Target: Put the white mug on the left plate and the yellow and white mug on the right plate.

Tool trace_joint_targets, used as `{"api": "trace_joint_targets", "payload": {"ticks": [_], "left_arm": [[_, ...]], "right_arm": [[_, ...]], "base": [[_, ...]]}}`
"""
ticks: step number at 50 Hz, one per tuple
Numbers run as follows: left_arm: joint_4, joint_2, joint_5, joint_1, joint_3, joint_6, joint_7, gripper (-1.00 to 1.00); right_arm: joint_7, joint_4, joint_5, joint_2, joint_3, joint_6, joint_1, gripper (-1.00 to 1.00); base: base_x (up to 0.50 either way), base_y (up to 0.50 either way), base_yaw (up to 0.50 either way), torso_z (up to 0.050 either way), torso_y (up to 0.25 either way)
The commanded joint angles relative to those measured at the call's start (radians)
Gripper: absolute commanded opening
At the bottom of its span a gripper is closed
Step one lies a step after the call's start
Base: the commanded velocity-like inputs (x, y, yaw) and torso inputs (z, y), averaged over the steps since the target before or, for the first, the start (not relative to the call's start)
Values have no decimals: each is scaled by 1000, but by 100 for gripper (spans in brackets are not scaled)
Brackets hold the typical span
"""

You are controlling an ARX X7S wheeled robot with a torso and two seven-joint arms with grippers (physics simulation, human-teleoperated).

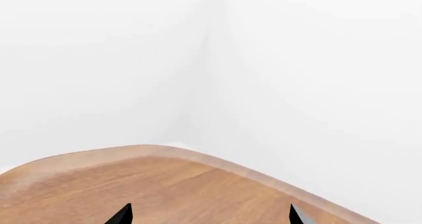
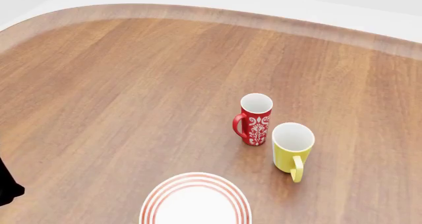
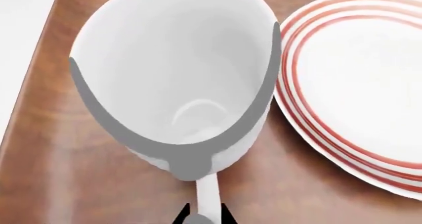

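I am looking straight down into the white mug (image 3: 175, 80), which stands upright, mouth up, just beside a red-ringed plate (image 3: 356, 85); I cannot say which plate. Its handle (image 3: 207, 194) points toward my right claw (image 3: 203, 216), whose tips sit tight at the handle; whether they truly pinch it I cannot tell. I should keep the mug's long axis vertical and lift cleanly clear of that plate's rim. My left claw (image 1: 209, 215) is spread wide, holding nothing.
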Motion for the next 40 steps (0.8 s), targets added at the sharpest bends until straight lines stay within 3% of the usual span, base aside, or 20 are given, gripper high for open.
{"api": "trace_joint_targets", "payload": {"ticks": [1, 25, 40], "left_arm": [[-10, -1, 1, -5, 7, 5, -1, 100], [-16, -8, -1, -12, 15, 12, -7, 100], [-11, -12, -14, -12, 9, 18, -11, 100]], "right_arm": [[27, -90, -9, 26, -3, 38, 7, -100], [99, -362, 100, 92, 163, 159, 41, -100], [131, -200, 121, 8, 231, 167, 149, -100]], "base": [[0, 0, 0, 0, 0], [0, 0, 0, 0, 0], [0, 0, 0, 0, 0]]}}
